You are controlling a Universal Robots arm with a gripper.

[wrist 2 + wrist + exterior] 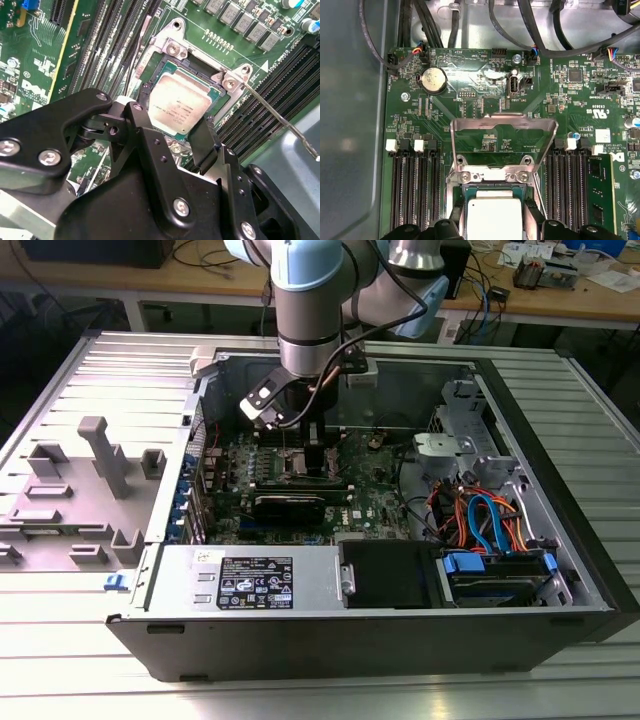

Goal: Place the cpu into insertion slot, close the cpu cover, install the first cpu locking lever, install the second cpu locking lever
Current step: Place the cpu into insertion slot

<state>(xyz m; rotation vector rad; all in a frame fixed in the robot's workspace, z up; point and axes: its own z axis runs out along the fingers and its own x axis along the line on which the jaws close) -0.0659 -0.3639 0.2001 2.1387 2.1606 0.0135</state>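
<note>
The cpu [182, 100], a flat square chip with a silver top, lies level in the insertion slot [167, 46] on the green board. My gripper [172, 122] straddles it, one black finger [142, 122] against one edge and the other finger [204, 142] against the opposite edge. The first wrist view shows the same grip on the cpu [492, 215] by my gripper [493, 220]. The cpu cover [502, 122], a thin silver frame, stands open behind the insertion slot [490, 175]. A thin locking lever [280, 120] angles away from the socket, unlatched. In the exterior view my gripper [300, 435] hangs low inside the computer case.
Black memory slots [415, 190] flank the socket on both sides, one holding a green module [600, 195]. A coin battery [434, 80] and cables [535, 30] lie beyond the cover. A black card [290, 505], a power supply [250, 580] and drive cables [480, 520] crowd the case.
</note>
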